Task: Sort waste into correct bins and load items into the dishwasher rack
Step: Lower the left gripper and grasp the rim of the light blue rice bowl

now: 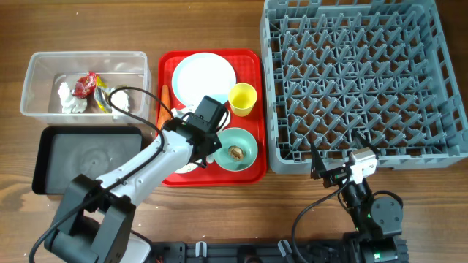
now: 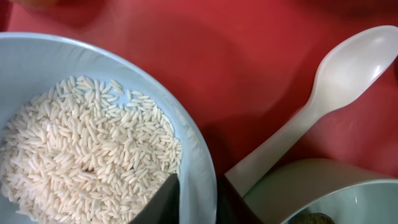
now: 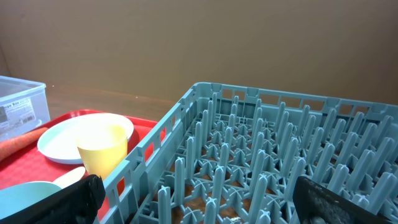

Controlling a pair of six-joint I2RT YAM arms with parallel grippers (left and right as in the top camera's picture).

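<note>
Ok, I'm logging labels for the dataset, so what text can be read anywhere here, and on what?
No text can be read.
Sticker on the tub: print is there, too small and blurred to read.
Wrappers: any print is too small to tell.

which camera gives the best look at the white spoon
The left wrist view: the white spoon fills the right side, scoop and most of the handle sharp, lying on the red tray. Overhead, the left arm covers it. In the right wrist view only a pale sliver beside the yellow cup may be it.
</note>
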